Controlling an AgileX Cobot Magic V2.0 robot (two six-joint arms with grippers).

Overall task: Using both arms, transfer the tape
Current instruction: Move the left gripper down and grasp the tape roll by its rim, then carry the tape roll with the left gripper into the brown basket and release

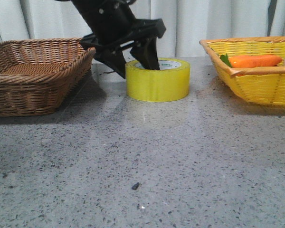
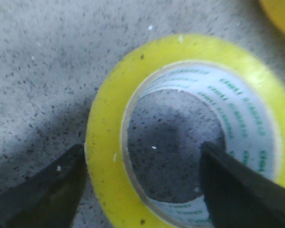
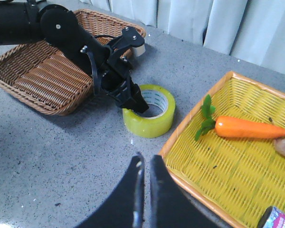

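The tape (image 1: pixel 157 79) wall sits between the left gripper's (image 2: pixel 142 180) spread jaws; grasp step; closing comes next. Right gripper (image 3: pixel 145 178) pressed together.

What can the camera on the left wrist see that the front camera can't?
Only the left wrist view looks down through the tape to the speckled table inside its hole, with one finger in the hole and the other outside the roll. Of the two, only the front view shows the brown wicker basket and the carrot. Both show the tape, the left gripper and the table.
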